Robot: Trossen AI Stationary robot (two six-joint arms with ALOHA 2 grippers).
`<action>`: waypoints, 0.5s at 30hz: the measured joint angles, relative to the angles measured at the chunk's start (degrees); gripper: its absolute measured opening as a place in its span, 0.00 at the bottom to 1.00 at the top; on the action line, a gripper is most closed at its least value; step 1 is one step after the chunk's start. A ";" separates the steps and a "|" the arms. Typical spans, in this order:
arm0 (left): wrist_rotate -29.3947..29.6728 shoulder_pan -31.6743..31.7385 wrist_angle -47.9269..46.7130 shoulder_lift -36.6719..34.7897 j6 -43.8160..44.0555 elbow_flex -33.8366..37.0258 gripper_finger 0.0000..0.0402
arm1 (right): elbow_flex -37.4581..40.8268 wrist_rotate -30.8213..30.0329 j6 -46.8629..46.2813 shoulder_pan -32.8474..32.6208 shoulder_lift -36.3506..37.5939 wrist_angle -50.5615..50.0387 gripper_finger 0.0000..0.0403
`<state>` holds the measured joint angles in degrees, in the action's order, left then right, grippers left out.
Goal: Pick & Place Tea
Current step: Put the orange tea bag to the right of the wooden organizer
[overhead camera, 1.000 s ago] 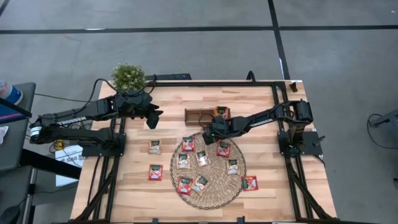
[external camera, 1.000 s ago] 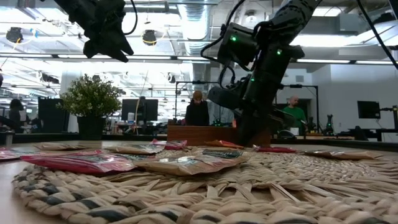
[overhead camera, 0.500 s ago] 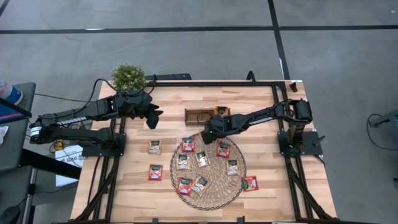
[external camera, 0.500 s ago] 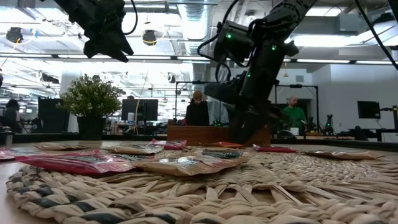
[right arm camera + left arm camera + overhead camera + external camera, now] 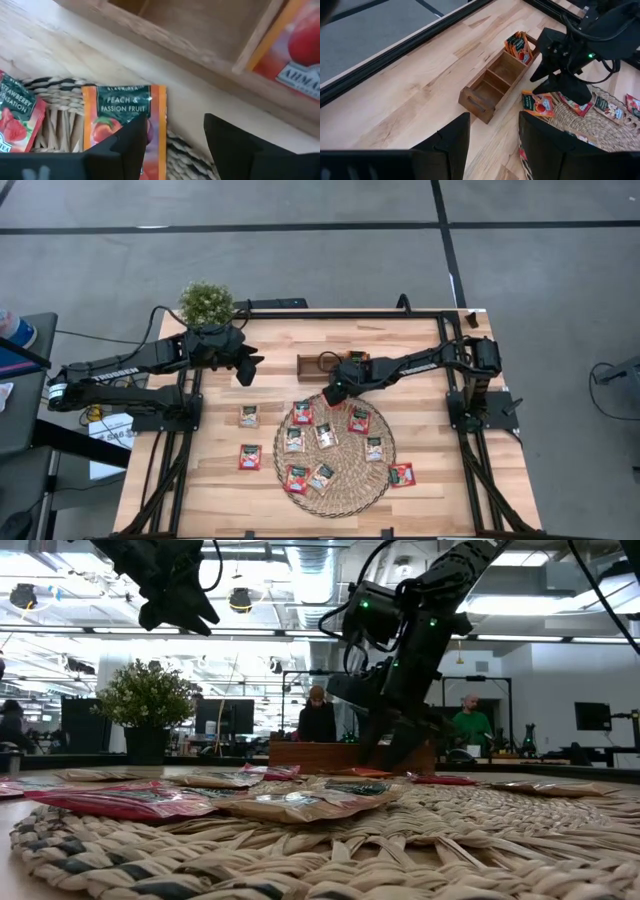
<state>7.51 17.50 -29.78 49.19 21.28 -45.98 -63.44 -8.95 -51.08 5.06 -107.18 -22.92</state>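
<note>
Right gripper (image 5: 330, 392) over peach sachet

Peach sachet (image 5: 125, 130) partly behind gripper (image 5: 172, 145)

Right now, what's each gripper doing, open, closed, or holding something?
Left gripper: open, empty, raised near the plant.
Right gripper: open, empty, low over a peach tea sachet beside the wooden tray.

Right claw (image 5: 331, 393) low and open-fingered at mid-table; left claw (image 5: 247, 370) raised, fingers apart, to the left.
</note>
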 joint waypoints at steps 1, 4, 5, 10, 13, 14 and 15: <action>0.00 0.00 0.00 0.00 0.00 0.00 0.40 | 0.00 0.02 0.36 -0.03 0.00 0.51 0.45; 0.00 0.00 0.08 0.00 0.02 0.00 0.40 | 0.00 1.44 0.60 -0.17 0.00 2.10 0.43; 0.00 0.00 0.09 0.00 0.02 0.00 0.40 | 0.00 1.78 0.62 -0.24 0.00 2.66 0.42; 0.00 -0.01 0.17 0.00 0.43 0.00 0.40 | -0.02 2.12 1.03 -0.52 0.00 3.28 0.39; 0.00 0.00 0.27 0.00 0.46 0.00 0.40 | -0.02 2.10 1.54 -0.46 0.00 3.31 0.38; 0.00 0.00 0.37 0.00 0.48 0.00 0.40 | -0.02 2.00 1.58 -0.46 0.00 3.32 0.38; 0.00 0.00 0.44 0.00 0.50 0.00 0.40 | -0.02 1.80 1.60 -0.46 0.00 3.32 0.38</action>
<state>7.51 17.50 -29.34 49.19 21.78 -45.98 -63.46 -7.15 -49.48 4.60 -107.18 -19.59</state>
